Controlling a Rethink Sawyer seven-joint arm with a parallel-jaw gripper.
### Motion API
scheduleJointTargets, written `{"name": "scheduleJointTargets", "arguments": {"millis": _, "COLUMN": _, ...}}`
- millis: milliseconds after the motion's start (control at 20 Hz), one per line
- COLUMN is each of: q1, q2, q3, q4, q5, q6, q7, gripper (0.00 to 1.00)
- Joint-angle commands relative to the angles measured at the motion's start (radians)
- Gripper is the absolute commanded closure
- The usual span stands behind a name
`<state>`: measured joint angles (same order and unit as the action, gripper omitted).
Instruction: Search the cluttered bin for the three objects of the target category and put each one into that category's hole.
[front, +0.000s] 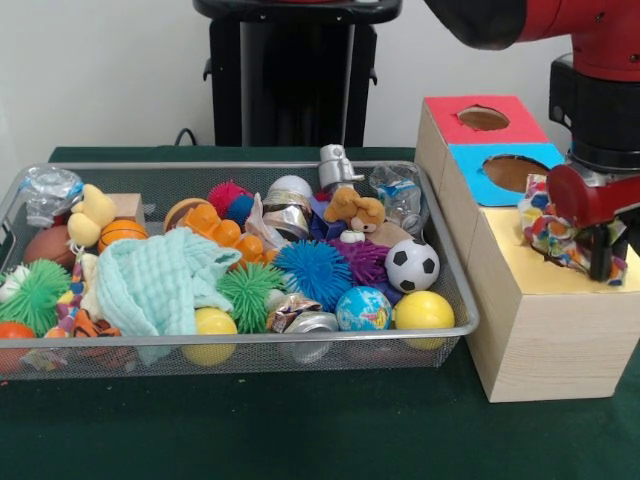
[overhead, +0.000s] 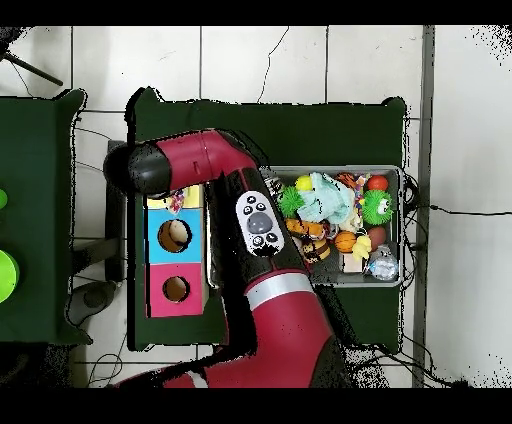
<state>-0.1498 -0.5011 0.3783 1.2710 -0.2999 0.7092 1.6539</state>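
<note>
Where the green surface (front: 300, 440) is nearest to the camera, nothing lies on it except the front of my wire bin (front: 240, 345) and of the wooden box (front: 545, 330). Along the front wall of the bin I see a yellow ball (front: 424, 311), a small globe ball (front: 362, 308), a crushed can (front: 312, 325) and another yellow ball (front: 213, 325). Just behind them lie a pale green cloth (front: 155, 285), a green spiky ball (front: 247, 290), a blue spiky ball (front: 313, 270) and a little soccer ball (front: 412, 265). Farther back in the bin are an orange toy (front: 215, 226), a brown plush dog (front: 355, 210) and a yellow duck (front: 90, 215).

To the side of the bin stands the wooden box, and my hand (front: 600, 235) hangs over its yellow top (front: 540, 270). My hand is closed on a crumpled wrapper with many colours (front: 548, 225), which sits between the fingers, above the yellow section. I cannot see a hole in this section because my hand covers it. Behind it comes the blue section with its hole (front: 512, 172), and farthest the red section with its hole (front: 483, 118). From above, my red arm (overhead: 250, 200) crosses between box and bin.
</note>
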Motion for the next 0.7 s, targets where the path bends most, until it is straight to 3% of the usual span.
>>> {"name": "scheduleJointTargets", "arguments": {"millis": 50, "q1": -0.063, "q2": 0.093, "q3": 0.005, "q4": -0.035, "q5": -0.077, "q6": 0.035, "q7": -0.119, "gripper": 1.00}}
{"name": "scheduleJointTargets", "arguments": {"millis": 450, "q1": -0.097, "q2": 0.077, "q3": 0.009, "q4": 0.032, "q5": -0.091, "q6": 0.055, "q7": -0.157, "gripper": 1.00}}
{"name": "scheduleJointTargets", "arguments": {"millis": 700, "q1": -0.104, "q2": 0.038, "q3": -0.013, "q4": 0.112, "q5": -0.089, "q6": 0.038, "q7": -0.102, "gripper": 1.00}}
